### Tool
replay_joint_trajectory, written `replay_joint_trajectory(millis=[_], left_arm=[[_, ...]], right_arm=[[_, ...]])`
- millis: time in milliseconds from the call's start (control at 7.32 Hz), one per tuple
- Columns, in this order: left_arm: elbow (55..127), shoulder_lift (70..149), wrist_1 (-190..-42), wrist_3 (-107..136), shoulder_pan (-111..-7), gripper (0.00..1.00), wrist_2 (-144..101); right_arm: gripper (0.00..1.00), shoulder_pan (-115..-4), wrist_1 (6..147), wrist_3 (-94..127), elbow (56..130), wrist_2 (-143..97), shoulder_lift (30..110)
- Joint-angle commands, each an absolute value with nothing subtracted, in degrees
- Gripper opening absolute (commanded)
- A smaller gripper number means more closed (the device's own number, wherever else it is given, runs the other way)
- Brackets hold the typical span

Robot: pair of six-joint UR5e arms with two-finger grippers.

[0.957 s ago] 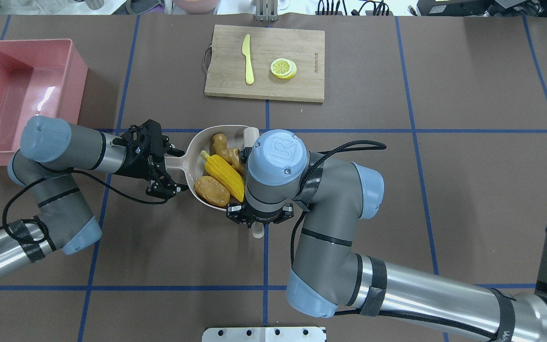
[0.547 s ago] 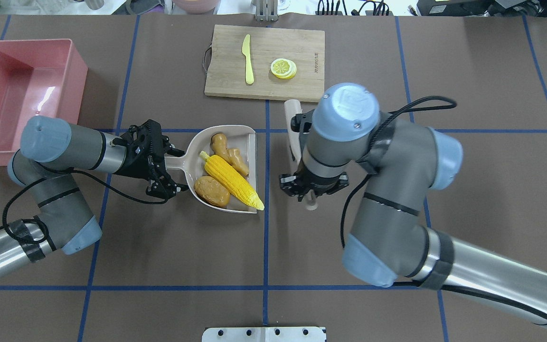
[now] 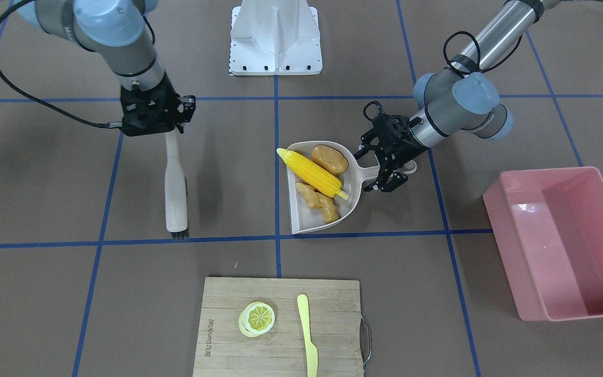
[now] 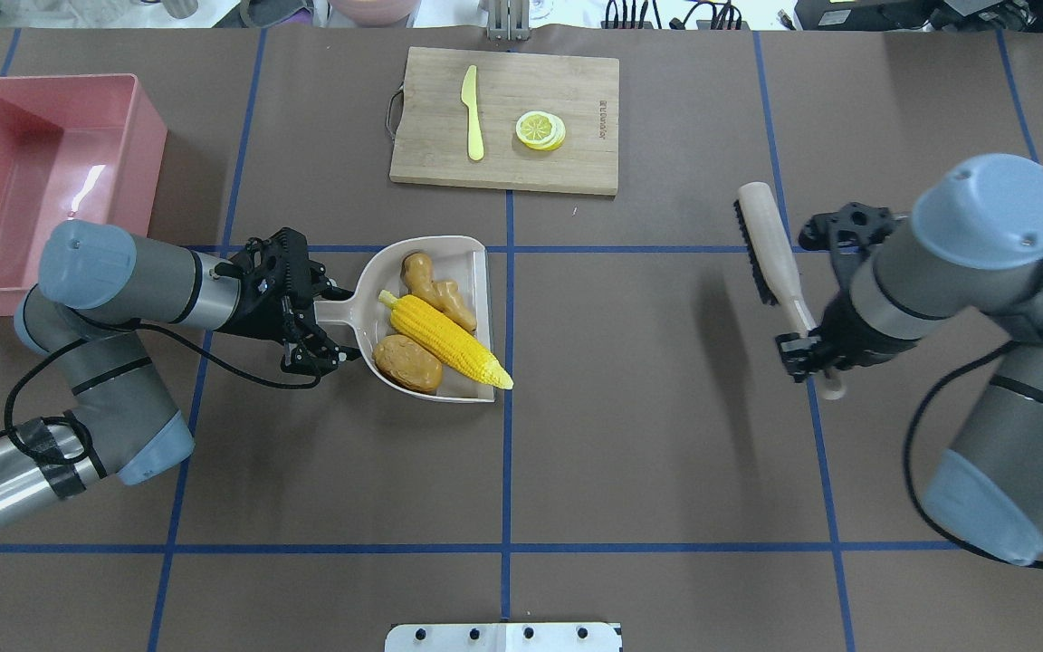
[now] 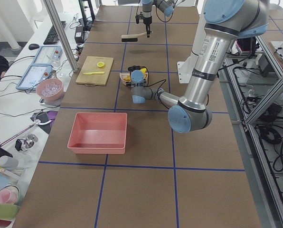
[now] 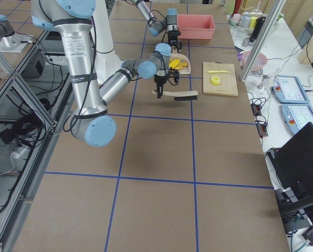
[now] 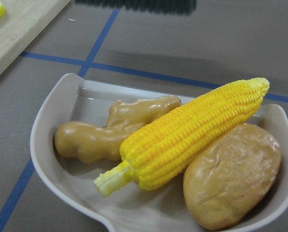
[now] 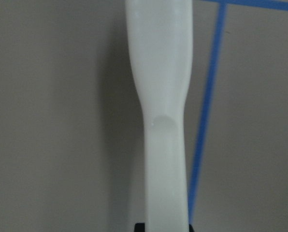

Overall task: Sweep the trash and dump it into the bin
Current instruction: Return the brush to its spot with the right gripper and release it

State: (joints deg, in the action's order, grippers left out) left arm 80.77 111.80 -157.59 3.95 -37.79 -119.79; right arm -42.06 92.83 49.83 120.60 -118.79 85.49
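The yellow corn cob [image 4: 444, 340], brown potato [image 4: 406, 364] and tan ginger root [image 4: 431, 282] lie in the beige dustpan [image 4: 482, 272] at table centre. The corn's tip sticks out over the pan's open edge. My left gripper [image 4: 313, 312] is open around the dustpan's handle, and its wrist view shows the corn [image 7: 192, 135], potato [image 7: 233, 174] and ginger [image 7: 110, 130] close up. The pink bin [image 4: 33, 181] stands empty at the far left. My right gripper [image 4: 811, 349] is shut on a beige brush [image 4: 770, 244] and holds it above the table at the right.
A wooden cutting board [image 4: 558, 91] with a yellow knife [image 4: 473, 113] and a lemon slice [image 4: 540, 129] lies at the back centre. The robot's white base plate [image 4: 503, 637] is at the near edge. Blue tape lines cross the brown table.
My right arm has swung away from the dustpan's mouth far to the right, carrying the brush. The corn now pokes out over the pan's edge. The left arm has stayed put.
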Motion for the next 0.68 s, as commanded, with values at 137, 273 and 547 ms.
replay_joint_trajectory(millis=[137, 273, 547], left_arm=[[80.8, 111.8, -157.6, 4.0, -37.8, 0.49, -119.8], [80.9, 111.8, -157.6, 3.9, -37.8, 0.45, -119.8], [80.9, 111.8, -157.6, 3.8, -37.8, 0.41, -119.8]], right_arm=[[0.00, -52.5, 70.3, 43.0, 116.7, -126.0, 108.0], [0.00, -53.1, 64.5, 42.8, 115.8, -126.1, 113.0], [0.00, -54.0, 50.0, 42.5, 106.8, -127.5, 115.4]])
